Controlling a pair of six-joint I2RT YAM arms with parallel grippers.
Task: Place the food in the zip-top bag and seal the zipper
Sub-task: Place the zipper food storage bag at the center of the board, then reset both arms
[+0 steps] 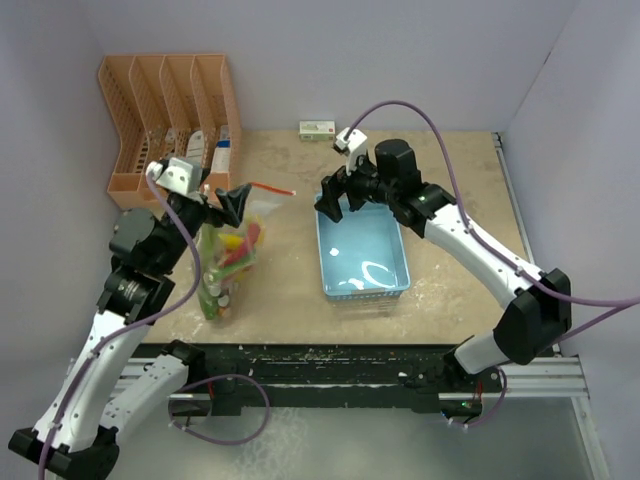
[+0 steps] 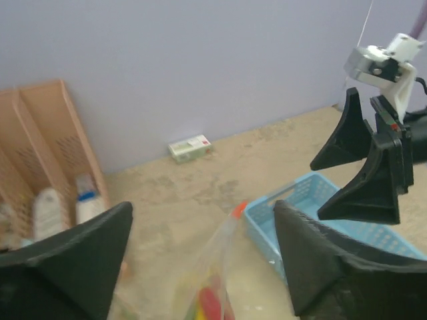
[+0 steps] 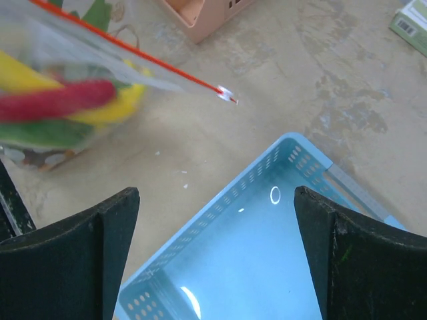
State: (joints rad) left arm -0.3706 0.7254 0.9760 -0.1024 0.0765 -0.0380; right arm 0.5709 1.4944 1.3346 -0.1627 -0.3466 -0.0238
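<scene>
Straddling the clear plastic zip-top bag of glossy toy food, the left gripper is gaping wide, empty; the right gripper, likewise spread and empty, is hanging over the light-blue rectangular plastic basket.

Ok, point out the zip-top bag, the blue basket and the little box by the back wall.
zip-top bag (image 1: 232,265), top view, its middle.
light-blue basket (image 1: 360,255), top view, bare floor.
small green-and-white box (image 1: 317,129), top view, top face.

Counts: 1 zip-top bag; food inside overlaps, piece count unreadable. 1 light-blue basket. 1 orange slotted rack far left, 4 slots. 1 small box at far edge. 2 arms: left gripper, right gripper, 2 fingers each.
</scene>
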